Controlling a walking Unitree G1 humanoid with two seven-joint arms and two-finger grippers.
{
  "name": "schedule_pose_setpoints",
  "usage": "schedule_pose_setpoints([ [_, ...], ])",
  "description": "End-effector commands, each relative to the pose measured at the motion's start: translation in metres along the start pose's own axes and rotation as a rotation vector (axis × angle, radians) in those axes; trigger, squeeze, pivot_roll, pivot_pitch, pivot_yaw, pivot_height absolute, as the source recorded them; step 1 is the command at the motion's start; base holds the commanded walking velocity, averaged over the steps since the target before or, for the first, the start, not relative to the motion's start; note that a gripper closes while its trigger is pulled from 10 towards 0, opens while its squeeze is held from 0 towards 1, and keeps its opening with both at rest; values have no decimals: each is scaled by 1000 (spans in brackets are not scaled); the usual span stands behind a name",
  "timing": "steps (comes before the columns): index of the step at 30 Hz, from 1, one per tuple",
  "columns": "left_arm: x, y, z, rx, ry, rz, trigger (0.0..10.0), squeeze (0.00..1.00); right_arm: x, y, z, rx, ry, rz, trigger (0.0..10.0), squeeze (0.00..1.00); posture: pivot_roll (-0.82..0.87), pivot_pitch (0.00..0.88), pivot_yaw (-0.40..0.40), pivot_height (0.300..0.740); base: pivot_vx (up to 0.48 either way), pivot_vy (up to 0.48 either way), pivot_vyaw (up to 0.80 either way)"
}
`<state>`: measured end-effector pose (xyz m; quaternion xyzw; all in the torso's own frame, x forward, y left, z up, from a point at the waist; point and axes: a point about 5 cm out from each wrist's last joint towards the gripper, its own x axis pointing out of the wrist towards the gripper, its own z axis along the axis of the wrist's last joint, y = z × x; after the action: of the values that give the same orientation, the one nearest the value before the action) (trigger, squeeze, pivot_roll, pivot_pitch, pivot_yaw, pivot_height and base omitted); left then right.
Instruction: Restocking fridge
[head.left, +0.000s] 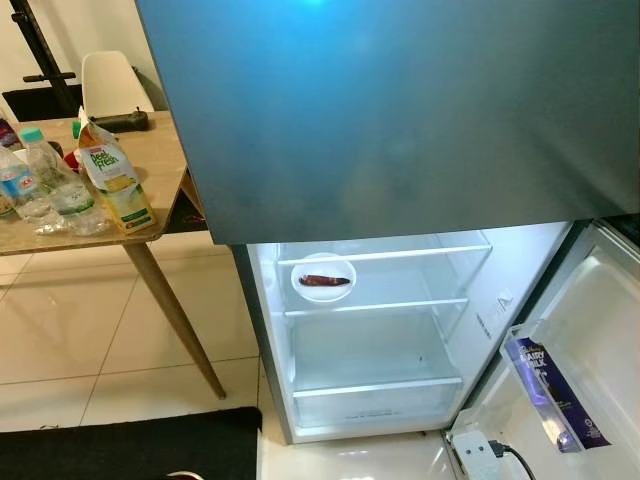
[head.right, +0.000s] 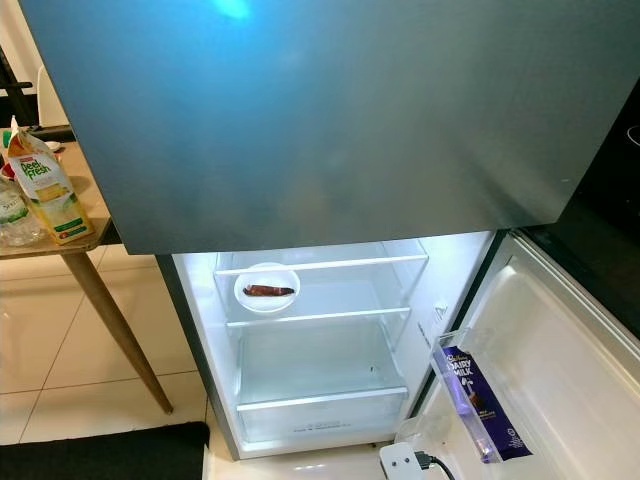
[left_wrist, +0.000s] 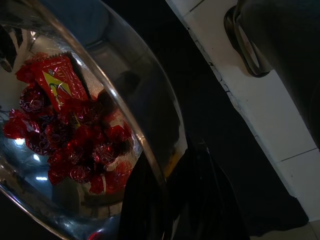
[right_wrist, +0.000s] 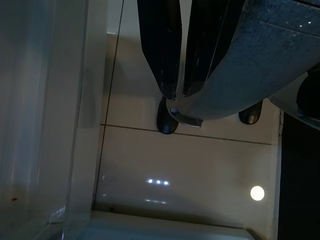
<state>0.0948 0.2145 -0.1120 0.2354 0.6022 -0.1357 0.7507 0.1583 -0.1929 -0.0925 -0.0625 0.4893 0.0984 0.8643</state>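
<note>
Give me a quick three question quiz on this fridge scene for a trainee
1. True or false: the fridge lower door is open.
2. What lies on the white plate on the upper shelf? A) a dark reddish item B) a green apple C) a bottle
3. What is the left gripper clamped on?

Key:
1. True.
2. A.
3. The rim of a shiny metal bowl holding red-wrapped sweets.
</note>
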Motion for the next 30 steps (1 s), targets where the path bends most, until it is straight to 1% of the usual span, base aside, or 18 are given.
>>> schedule_pose_setpoints([
  [1,0,3,-2,-3,11,6,10000,0,1,1,2,-2,-11,2,10000,0,-41,0,17,740,0,0,0],
  [4,0,3,-3,0,12,5,10000,0,1,2,3,-4,-12,4,10000,0,-41,0,17,740,0,0,0],
  [17,0,3,-2,7,11,3,10000,0,0,0,2,-13,-11,6,10000,0,-43,0,13,740,259,0,0],
  [25,0,4,0,7,4,6,10000,0,0,0,3,-13,-14,7,10000,0,-44,0,15,740,390,0,0],
  [27,0,5,2,-15,-11,22,10000,0,0,0,3,-11,-14,6,10000,0,-44,0,15,740,0,0,0],
  [30,0,5,5,-15,-24,14,10000,0,0,0,2,-9,-13,6,10000,0,-44,0,15,740,0,0,0],
])
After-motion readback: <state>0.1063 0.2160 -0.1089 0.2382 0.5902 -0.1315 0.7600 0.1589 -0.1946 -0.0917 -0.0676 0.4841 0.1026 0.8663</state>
